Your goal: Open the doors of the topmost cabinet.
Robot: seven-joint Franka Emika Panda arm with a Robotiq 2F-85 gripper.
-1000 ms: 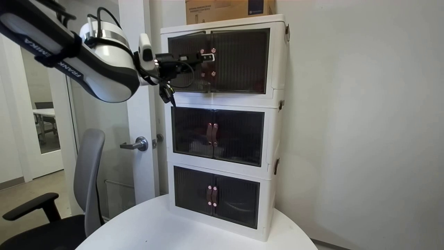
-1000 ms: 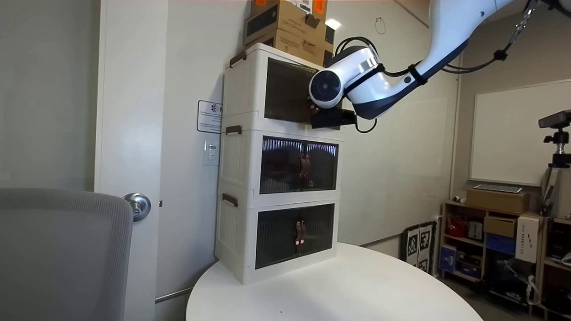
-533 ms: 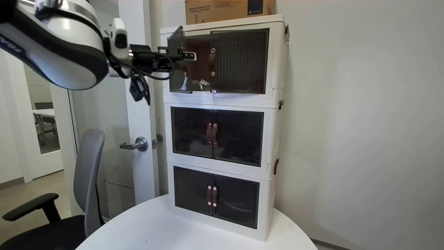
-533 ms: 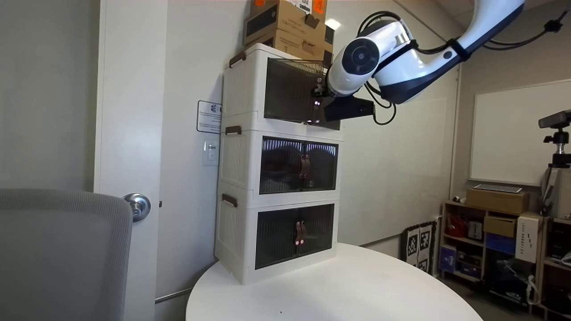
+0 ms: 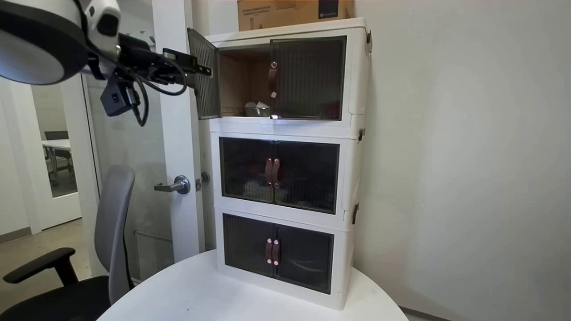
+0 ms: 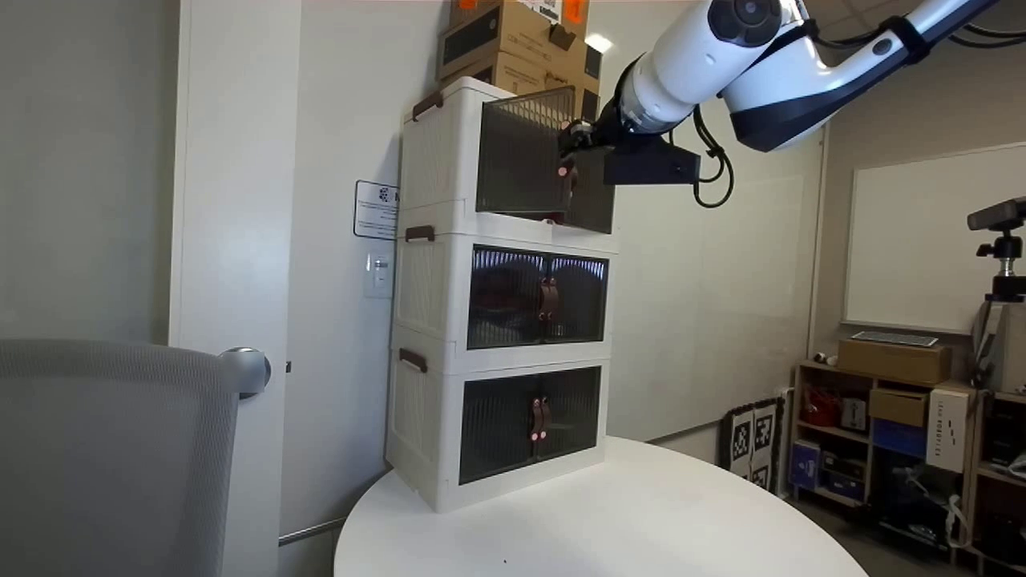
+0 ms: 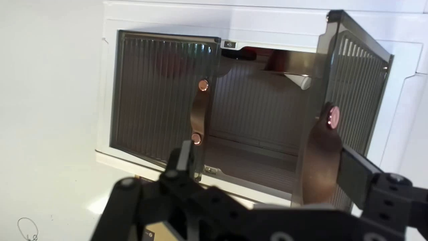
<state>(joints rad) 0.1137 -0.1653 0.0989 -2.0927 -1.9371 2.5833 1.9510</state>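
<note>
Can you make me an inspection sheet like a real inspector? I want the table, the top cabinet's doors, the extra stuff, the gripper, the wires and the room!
Surface: white round table, bearing three stacked cabinets.
Job's things: top cabinet has its open door swung out; the other door is not swung open, but whether it is fully shut, I can't tell.
Clutter: bowl inside the top cabinet; cardboard boxes on top.
Grippers: gripper open, one finger at the open door's handle; touching or not, can't tell.
Cables: black cables looped by the wrist; no snag seen.
Surroundings: chair, whiteboard.
</note>
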